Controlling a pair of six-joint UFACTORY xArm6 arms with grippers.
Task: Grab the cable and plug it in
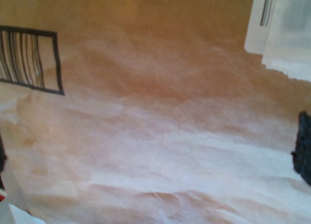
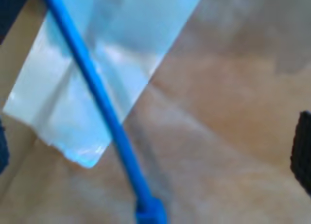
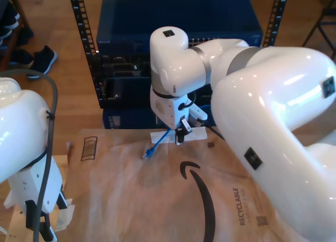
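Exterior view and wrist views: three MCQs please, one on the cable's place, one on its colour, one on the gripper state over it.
1. The cable lies:
A. in a bin
B. on a shelf
C. on the brown paper, across a pale tape strip

2. The cable is:
A. grey
B. blue
C. red

3. My second gripper is:
A. open, cable not clamped
B. shut on the cable
C. shut on the tape strip

Answers:
1 C, both the exterior view and the second wrist view show it on paper and tape.
2 B, it is bright blue in both views.
3 A, the dark fingertips sit far apart in the second wrist view.
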